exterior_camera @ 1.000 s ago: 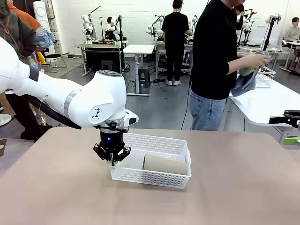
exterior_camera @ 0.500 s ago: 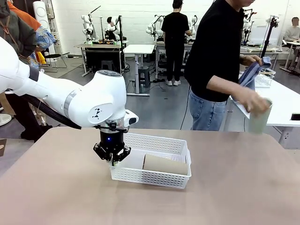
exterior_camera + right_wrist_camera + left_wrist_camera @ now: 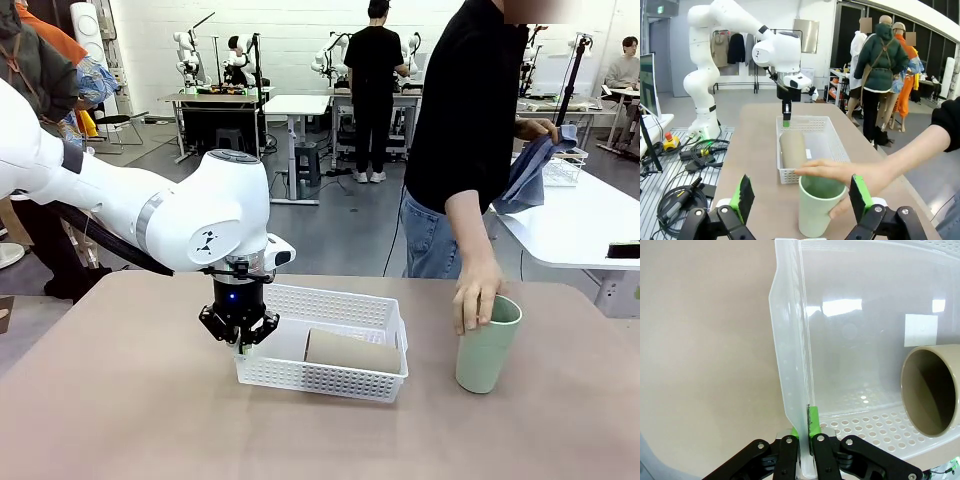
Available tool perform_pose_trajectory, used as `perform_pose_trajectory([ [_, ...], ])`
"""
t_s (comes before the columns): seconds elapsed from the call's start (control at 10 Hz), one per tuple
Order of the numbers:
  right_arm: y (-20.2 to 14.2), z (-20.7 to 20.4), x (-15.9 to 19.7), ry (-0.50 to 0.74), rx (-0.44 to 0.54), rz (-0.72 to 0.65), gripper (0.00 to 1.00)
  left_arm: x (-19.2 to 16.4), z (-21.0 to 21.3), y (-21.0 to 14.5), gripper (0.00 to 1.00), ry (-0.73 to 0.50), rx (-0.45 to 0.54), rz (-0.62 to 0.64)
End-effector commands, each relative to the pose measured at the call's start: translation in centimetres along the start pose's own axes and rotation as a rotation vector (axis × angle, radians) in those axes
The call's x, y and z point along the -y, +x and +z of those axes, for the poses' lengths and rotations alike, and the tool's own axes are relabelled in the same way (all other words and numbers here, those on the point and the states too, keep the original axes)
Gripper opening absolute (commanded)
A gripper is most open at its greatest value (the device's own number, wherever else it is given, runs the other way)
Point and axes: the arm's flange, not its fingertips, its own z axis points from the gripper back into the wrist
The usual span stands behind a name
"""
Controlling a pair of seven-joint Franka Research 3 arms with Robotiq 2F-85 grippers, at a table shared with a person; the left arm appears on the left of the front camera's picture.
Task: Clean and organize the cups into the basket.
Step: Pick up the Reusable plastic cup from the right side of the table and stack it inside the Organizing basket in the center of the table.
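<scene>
On your left, the left fingers point(image 3: 240, 346) are pinching the near-left wall of the white basket point(image 3: 335, 300). The basket sits on the tabletop point(image 3: 120, 400) with a tan cup point(image 3: 352, 352) lying on its side inside, along the near wall. To the right of the basket and apart from it, the mint-green cup point(image 3: 487, 348) stands upright on the tabletop with a person's hand point(image 3: 476, 292) resting over its rim, while your right fingers point(image 3: 745, 196) are spread wide, that cup seen between them farther off.
</scene>
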Motion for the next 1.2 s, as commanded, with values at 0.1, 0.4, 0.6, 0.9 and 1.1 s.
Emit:
perform_pose_trajectory([
  [0.1,0.0,0.0,-0.3,-0.004,0.019,0.006,1.0,0.0,0.0,-0.1,0.0,0.004,0.002,0.001],
  [0.4,0.0,0.0,-0.3,-0.004,0.019,0.006,1.0,0.0,0.0,-0.1,0.0,0.004,0.002,0.001],
  [0.6,0.0,0.0,-0.3,-0.004,0.019,0.006,1.0,0.0,0.0,-0.1,0.0,0.004,0.002,0.001],
  [0.9,-2.1,-1.1,1.0,0.0,-0.07,-0.1,1.0,0.0,0.0,-0.1,0.0,0.004,0.002,0.001],
  [1.1,-5.3,-3.7,1.8,0.003,-0.147,-0.084,1.0,0.0,0.0,-0.1,0.0,0.004,0.002,0.001],
])
